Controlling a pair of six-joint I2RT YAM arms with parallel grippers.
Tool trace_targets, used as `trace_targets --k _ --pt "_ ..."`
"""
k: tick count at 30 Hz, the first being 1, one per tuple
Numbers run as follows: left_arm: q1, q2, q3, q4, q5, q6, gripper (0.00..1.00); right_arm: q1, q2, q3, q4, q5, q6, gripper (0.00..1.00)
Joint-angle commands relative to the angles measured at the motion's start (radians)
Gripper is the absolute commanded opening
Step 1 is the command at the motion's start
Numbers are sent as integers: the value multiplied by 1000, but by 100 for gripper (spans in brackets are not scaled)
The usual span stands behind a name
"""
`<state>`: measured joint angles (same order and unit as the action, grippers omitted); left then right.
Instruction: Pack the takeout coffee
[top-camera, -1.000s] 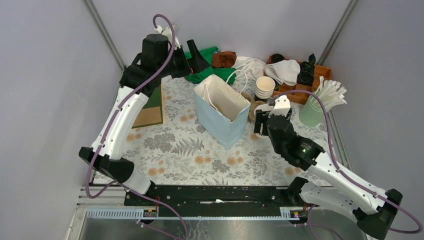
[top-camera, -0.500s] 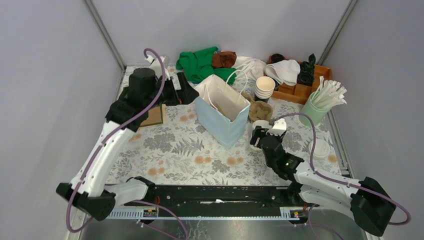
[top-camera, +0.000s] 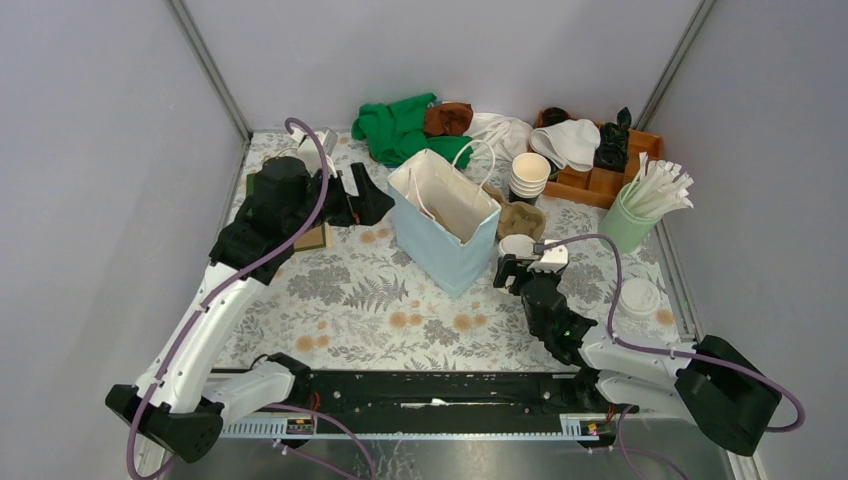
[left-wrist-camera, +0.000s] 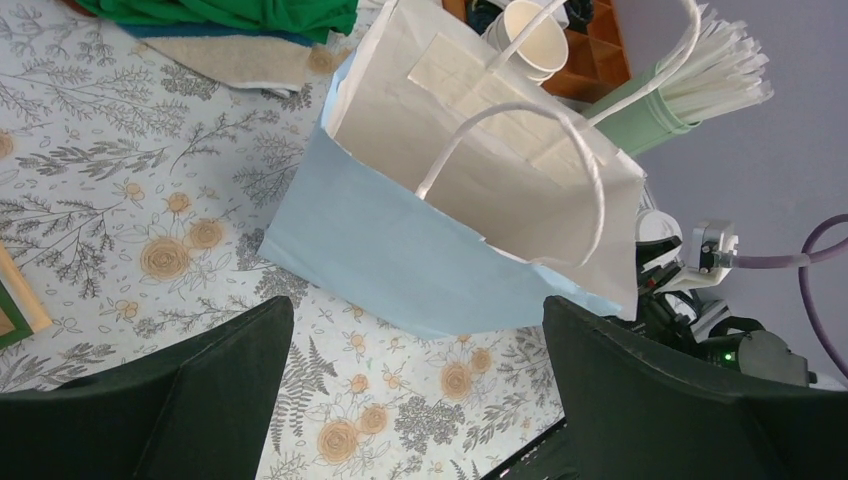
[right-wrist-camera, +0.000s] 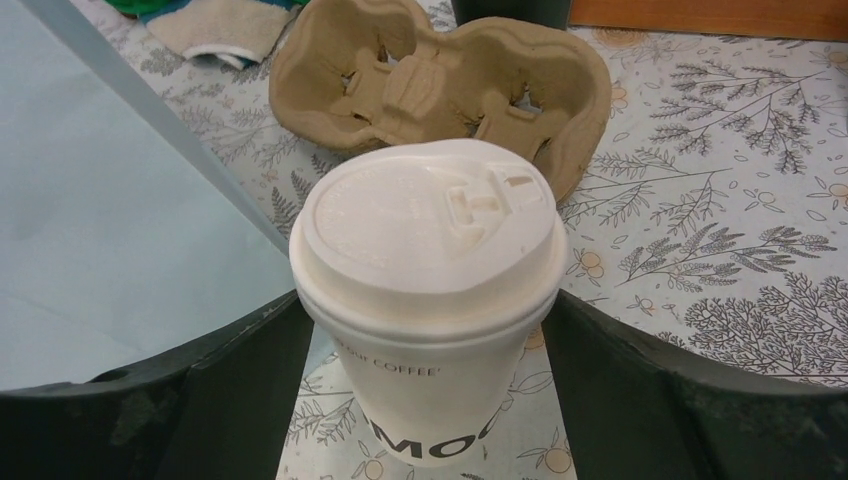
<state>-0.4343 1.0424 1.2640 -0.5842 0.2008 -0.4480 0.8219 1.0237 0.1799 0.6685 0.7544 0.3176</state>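
The takeout coffee (right-wrist-camera: 430, 300), a pale paper cup with a white round lid, stands upright on the flowered table just right of the blue paper bag (top-camera: 440, 235). In the top view the coffee's lid (top-camera: 517, 245) shows beside the bag's near corner. My right gripper (right-wrist-camera: 425, 330) straddles the cup with its jaws open; narrow gaps show between the dark fingers (right-wrist-camera: 200, 400) and the cup wall. My left gripper (left-wrist-camera: 420, 400) hovers wide open and empty to the left of the bag (left-wrist-camera: 400, 250), whose mouth gapes open.
A brown pulp cup tray (right-wrist-camera: 440, 90) lies right behind the coffee. Further back are a stack of lidless cups (top-camera: 529, 175), a green holder of straws (top-camera: 640, 205), a wooden box (top-camera: 600, 170) and a green cloth (top-camera: 400, 130). A loose lid (top-camera: 638, 297) lies at right.
My right arm has lowered; its jaws have widened around the cup. The left arm has come down from the back towards the bag's left side.
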Motion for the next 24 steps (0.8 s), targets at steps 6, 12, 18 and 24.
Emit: trace_targets --k 6,12,18,24 --pt "0 -24 -34 75 6 20 99 -2 -104 60 -260 -38 162 100" --pt "0 -27 -35 79 4 23 99 -2 -190 92 -461 -99 242 97" --pt "0 -24 -47 103 12 16 99 -3 -61 178 -526 -16 257 94" --pt "1 -23 -35 79 10 30 99 -43 31 396 -812 -80 308 100"
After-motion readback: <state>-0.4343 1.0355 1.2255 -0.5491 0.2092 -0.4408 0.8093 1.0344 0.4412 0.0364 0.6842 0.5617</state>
